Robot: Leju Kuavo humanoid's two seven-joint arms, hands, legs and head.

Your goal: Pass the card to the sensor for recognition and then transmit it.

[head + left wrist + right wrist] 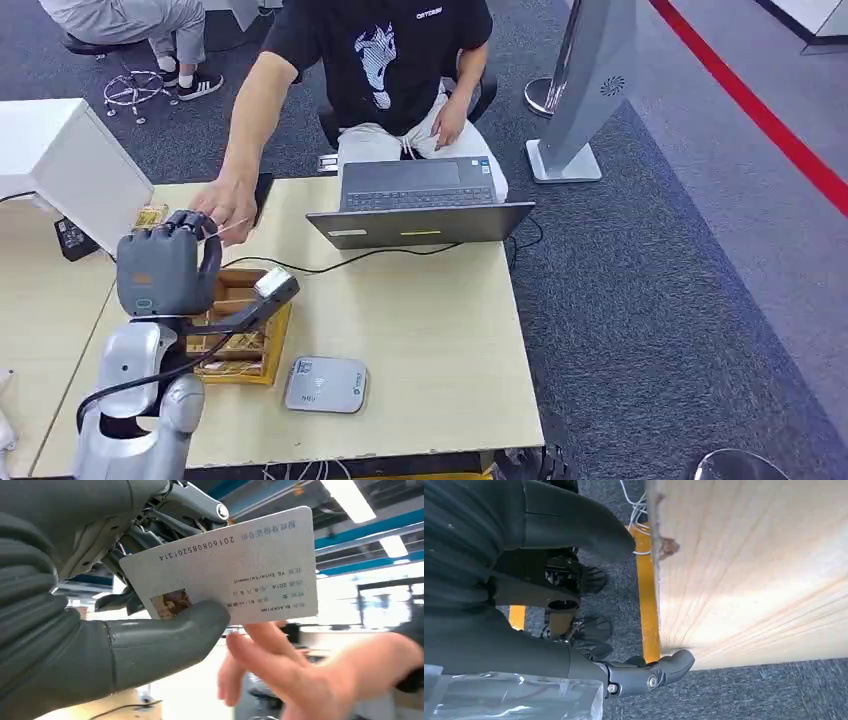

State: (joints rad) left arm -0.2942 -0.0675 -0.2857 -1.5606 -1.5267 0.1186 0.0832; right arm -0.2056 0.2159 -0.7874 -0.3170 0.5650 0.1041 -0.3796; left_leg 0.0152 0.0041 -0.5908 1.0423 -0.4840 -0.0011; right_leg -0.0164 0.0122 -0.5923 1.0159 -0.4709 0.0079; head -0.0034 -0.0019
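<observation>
**A:** Where was the white plastic ID card (235, 565) with printed text and a small photo?

**B:** In the robot's left hand (165, 265), raised above the wooden compartment tray (272, 345) on the pale wooden table (430, 330). In the left wrist view the thick grey thumb (165, 637) pressed on the card's photo corner, with the darker fingers behind it, so the hand was clamped on the card.

**A:** And the person?

**B:** A person in a black printed T-shirt (385, 60) sat on the far side of the table from the tray, behind an open grey laptop (420, 205). Their outstretched hand (228, 205) was just beyond the robot's left hand; in the wrist view its fingertips were at the card's free edge, though I could not tell if they touched it.

**A:** The sensor?

**B:** The flat grey rounded-square card reader (326, 385) lay on the table just beside the tray, towards the robot's edge.

**A:** The right hand?

**B:** The right hand (574, 605) hung beside the table's edge above grey carpet. Whether its fingers were apart or together, I cannot tell.
</observation>
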